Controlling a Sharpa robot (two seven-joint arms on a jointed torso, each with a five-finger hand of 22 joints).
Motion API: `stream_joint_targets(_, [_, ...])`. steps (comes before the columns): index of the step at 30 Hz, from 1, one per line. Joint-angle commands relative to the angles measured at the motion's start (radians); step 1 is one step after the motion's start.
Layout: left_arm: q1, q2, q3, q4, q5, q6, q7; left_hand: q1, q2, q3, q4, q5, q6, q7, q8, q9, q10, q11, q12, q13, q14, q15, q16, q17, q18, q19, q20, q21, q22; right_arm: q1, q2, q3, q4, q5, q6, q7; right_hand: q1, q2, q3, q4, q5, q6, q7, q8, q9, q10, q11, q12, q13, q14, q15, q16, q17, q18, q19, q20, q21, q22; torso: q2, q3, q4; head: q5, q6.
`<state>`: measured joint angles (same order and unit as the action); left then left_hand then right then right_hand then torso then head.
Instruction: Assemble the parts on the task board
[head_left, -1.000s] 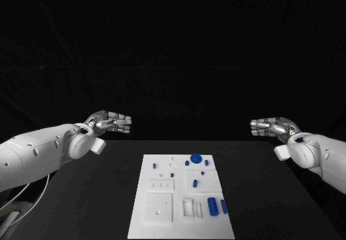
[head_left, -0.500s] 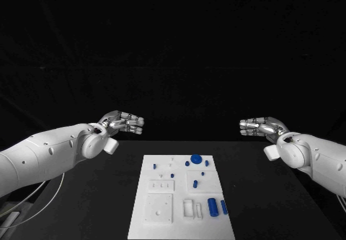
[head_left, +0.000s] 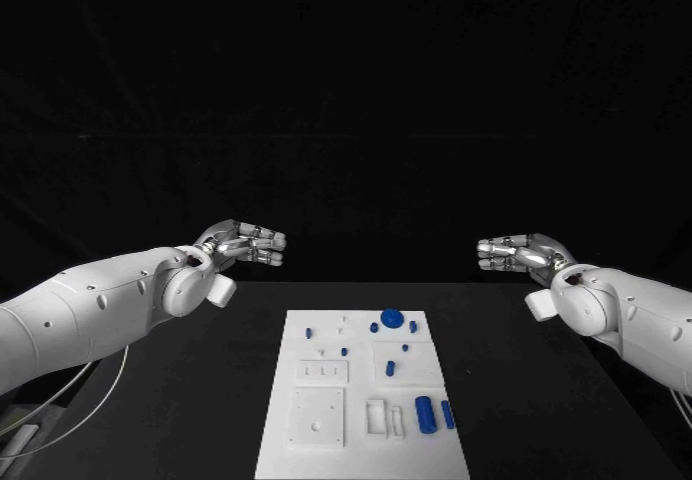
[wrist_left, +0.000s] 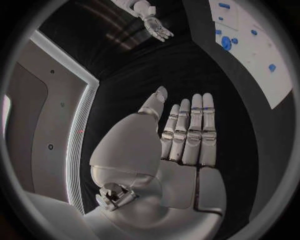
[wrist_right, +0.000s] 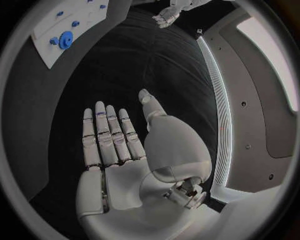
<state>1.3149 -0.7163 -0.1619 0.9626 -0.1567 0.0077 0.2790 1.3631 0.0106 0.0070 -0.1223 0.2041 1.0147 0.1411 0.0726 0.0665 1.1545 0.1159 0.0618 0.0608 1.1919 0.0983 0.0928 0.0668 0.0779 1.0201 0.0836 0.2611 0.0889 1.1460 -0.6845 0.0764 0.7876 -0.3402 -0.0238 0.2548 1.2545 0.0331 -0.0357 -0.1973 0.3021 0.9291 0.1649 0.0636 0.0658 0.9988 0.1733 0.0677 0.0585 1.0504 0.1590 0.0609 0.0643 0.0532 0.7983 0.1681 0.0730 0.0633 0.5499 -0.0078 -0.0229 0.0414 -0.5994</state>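
The task board (head_left: 361, 392) lies flat in the middle of the black bench (head_left: 188, 400), with small blue parts (head_left: 424, 412) on it, most toward its right side and far end. A round blue part (head_left: 391, 317) sits near the board's far edge. The left robot hand (head_left: 242, 245) hangs above the bench beyond the board's far left corner, fingers close together and partly curled, holding nothing. The right robot hand (head_left: 516, 252) hangs beyond the board's far right corner, likewise empty.
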Motion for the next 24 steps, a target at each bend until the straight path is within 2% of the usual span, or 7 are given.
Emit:
stream_joint_targets(1, [0.002,0.004,0.001,0.004,0.011,-0.007,0.019,-0.005,0.005,0.002,-0.006,0.002,0.006,0.0,-0.002,0.0,-0.006,0.002,0.0,-0.001,-0.001,0.003,0.003,0.0,-0.01,-0.004,0.0,0.006,0.0,0.0,0.003,0.001,0.003,0.004,0.008,0.013,0.001,0.006,-0.004,-0.001,0.004,0.006,-0.002,-0.001,-0.001,0.0,-0.003,-0.006,0.0,0.002,0.004,0.0,-0.002,0.011,0.005,-0.002,0.0,0.0,0.0,-0.0006,-0.0004,0.001,0.0])
stream_joint_targets(5, [0.002,0.005,0.001,0.003,0.011,-0.013,0.018,-0.004,0.005,0.002,-0.008,0.002,0.007,0.0,-0.002,0.001,-0.004,0.001,0.001,-0.001,0.011,-0.001,0.009,0.002,-0.008,0.003,-0.003,0.012,0.002,0.0,0.004,0.001,0.003,0.004,0.005,0.014,0.001,0.006,-0.004,-0.001,0.004,0.006,-0.002,-0.001,-0.001,0.0,-0.003,-0.006,0.0,0.002,0.004,0.0,-0.002,0.011,0.005,-0.002,0.0,0.0,0.0,-0.0004,0.0,0.001,-0.001])
stream_joint_targets(10, [0.002,0.005,0.001,0.001,0.011,-0.022,0.016,0.004,0.011,0.009,-0.015,0.008,0.025,-0.006,0.001,0.001,0.03,-0.012,0.002,-0.002,0.037,-0.017,0.037,0.002,-0.013,0.018,-0.019,0.036,0.014,0.0,0.004,0.001,0.004,0.004,-0.001,0.012,0.006,0.009,-0.001,-0.006,0.001,0.018,0.001,0.0,0.0,0.002,-0.005,-0.005,0.0,0.01,0.002,0.0,-0.001,0.011,0.032,-0.004,0.004,0.002,0.0,-0.0002,-0.0003,0.002,-0.003])
stream_joint_targets(12, [0.002,0.005,0.001,0.0,0.011,-0.026,0.015,0.009,0.016,0.013,-0.019,0.012,0.058,-0.018,0.015,0.01,0.053,-0.022,0.009,-0.001,0.038,-0.02,0.041,0.002,-0.015,0.017,-0.022,0.04,0.016,0.0,0.004,0.001,0.004,0.004,-0.003,0.012,0.004,0.01,0.002,-0.008,0.001,0.031,0.0,-0.001,0.001,0.012,-0.008,-0.005,0.0,0.016,0.0,0.0,-0.001,0.011,0.049,-0.006,0.006,0.003,0.0,-0.0001,-0.0002,0.002,-0.002])
stream_joint_targets(15, [0.002,0.006,0.001,-0.001,0.011,-0.03,0.015,0.009,0.018,0.014,-0.024,0.014,0.078,-0.024,0.013,0.016,0.078,-0.03,0.005,-0.001,0.036,-0.023,0.049,0.002,-0.023,0.011,-0.028,0.051,0.023,0.0,0.005,0.001,0.004,0.004,-0.003,0.012,0.003,0.011,0.003,-0.009,0.0,0.034,-0.001,0.0,0.001,0.016,-0.009,-0.005,0.0,0.021,-0.002,0.0,-0.001,0.011,0.061,-0.007,0.007,0.003,0.0,-0.0002,-0.0001,0.003,-0.002])
stream_joint_targets(22, [0.002,0.007,0.001,-0.003,0.011,-0.033,0.015,0.005,0.023,0.005,-0.032,0.011,0.088,-0.025,0.001,0.033,0.076,-0.029,0.003,-0.001,0.029,-0.022,0.059,0.001,-0.027,-0.004,-0.029,0.068,0.035,0.0,0.007,0.001,0.004,0.004,-0.005,0.012,0.001,0.012,0.008,-0.014,-0.001,0.046,-0.003,-0.001,0.002,0.029,-0.013,-0.005,0.0,0.022,-0.003,0.0,-0.001,0.008,0.063,-0.009,0.005,0.003,0.0,-0.0007,-0.0005,0.003,-0.002])
stream_joint_targets(24, [0.002,0.008,0.001,-0.005,0.012,-0.032,0.015,-0.002,0.019,0.001,-0.029,0.007,0.057,-0.015,-0.009,0.026,0.04,-0.015,-0.001,-0.002,0.009,-0.012,0.048,-0.002,-0.029,-0.015,-0.024,0.063,0.033,0.0,0.008,0.001,0.003,0.003,-0.007,0.013,-0.002,0.009,0.006,-0.015,-0.001,0.042,-0.002,-0.001,0.001,0.025,-0.011,-0.006,0.0,0.018,-0.002,0.0,-0.001,0.006,0.052,-0.009,0.002,0.002,0.0,-0.0002,-0.0005,0.003,-0.002])
